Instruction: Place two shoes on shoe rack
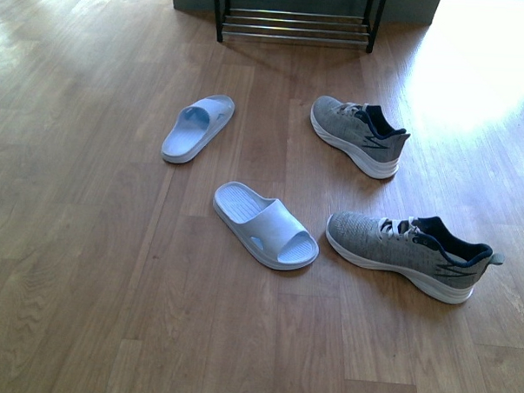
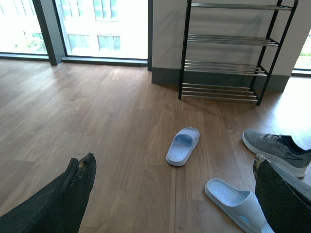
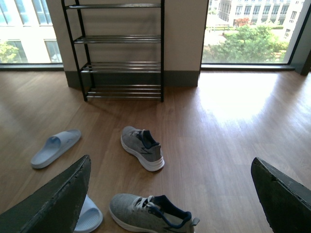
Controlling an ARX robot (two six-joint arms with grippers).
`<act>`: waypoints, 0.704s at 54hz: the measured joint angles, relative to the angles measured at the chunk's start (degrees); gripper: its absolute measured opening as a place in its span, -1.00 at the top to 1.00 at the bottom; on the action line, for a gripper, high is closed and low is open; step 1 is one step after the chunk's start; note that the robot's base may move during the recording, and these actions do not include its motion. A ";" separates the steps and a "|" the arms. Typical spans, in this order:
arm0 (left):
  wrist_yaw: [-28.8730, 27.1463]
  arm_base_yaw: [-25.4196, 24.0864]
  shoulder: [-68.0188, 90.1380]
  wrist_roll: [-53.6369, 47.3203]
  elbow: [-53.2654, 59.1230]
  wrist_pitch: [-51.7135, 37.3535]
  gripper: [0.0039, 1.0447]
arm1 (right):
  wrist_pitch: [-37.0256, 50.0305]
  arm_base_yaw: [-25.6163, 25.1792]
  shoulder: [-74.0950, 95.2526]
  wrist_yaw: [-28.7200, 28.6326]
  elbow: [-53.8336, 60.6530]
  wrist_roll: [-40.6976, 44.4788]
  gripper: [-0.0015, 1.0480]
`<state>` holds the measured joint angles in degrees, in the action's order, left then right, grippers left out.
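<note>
Four shoes lie on the wooden floor. The far grey sneaker [image 1: 360, 135] sits before the shoe rack [image 1: 295, 28]; the near grey sneaker [image 1: 407, 253] lies at the right. One pale blue slide [image 1: 198, 128] lies at the left, another [image 1: 265, 224] in the middle. My arms do not show in the front view. The left gripper [image 2: 175, 194] is open above the floor, with the near slide [image 2: 233, 203] by its right finger [image 2: 286, 199]. The right gripper [image 3: 170, 194] is open above the near sneaker [image 3: 148, 212], holding nothing. The rack [image 3: 121, 48] stands against the wall.
Large windows [image 2: 97, 24] flank the wall behind the rack [image 2: 228, 53]. A bright sun patch [image 1: 485, 67] falls on the floor at the right. Bare wooden floor [image 1: 69, 240] stretches to the left of the shoes.
</note>
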<state>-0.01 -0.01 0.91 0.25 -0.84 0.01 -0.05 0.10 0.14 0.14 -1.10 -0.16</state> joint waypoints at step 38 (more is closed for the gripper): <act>0.00 0.02 0.00 -0.02 0.00 0.00 -0.83 | 0.00 0.00 0.00 0.00 0.00 0.00 -0.82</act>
<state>-0.01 0.01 0.91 0.23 -0.84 0.01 -0.05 0.10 0.14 0.14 -1.10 -0.16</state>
